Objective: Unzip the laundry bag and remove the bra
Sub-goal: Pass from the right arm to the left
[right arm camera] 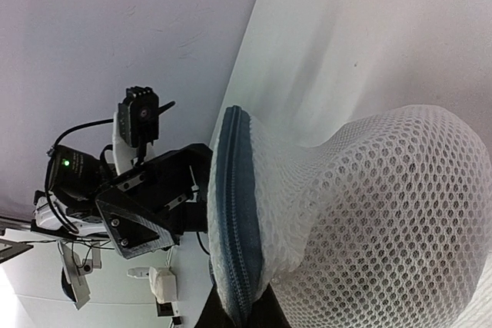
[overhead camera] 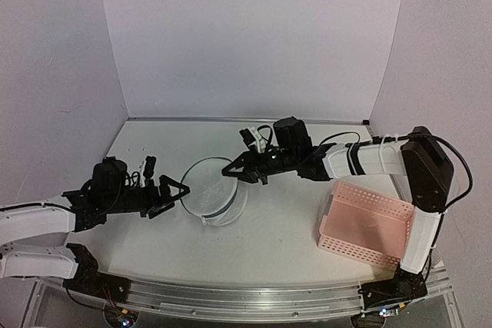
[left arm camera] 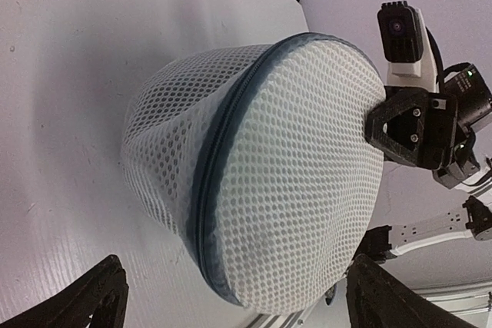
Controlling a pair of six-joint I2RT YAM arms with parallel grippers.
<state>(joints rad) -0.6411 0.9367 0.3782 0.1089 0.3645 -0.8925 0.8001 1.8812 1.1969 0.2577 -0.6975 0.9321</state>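
Your laundry bag [overhead camera: 217, 193] sits mid-table, a little left of centre, tilted, so the round mesh lid faces up and the body is beneath it. Your right gripper [overhead camera: 231, 169] reaches in from the right and is clamped tight on the far top of the bag's rim; in the right wrist view the dark zipper [right arm camera: 231, 228] runs straight down into its fingers. Your left gripper [overhead camera: 178, 193] is just left of the bag, jaws spread wide on either side of the lid and not touching it. Along the stretch the left wrist view shows, the zipper looks closed. You cannot make out the contents through the mesh. The pink basket [overhead camera: 365, 224] lies on the table [overhead camera: 284, 247] at the near right, well apart from the bag.
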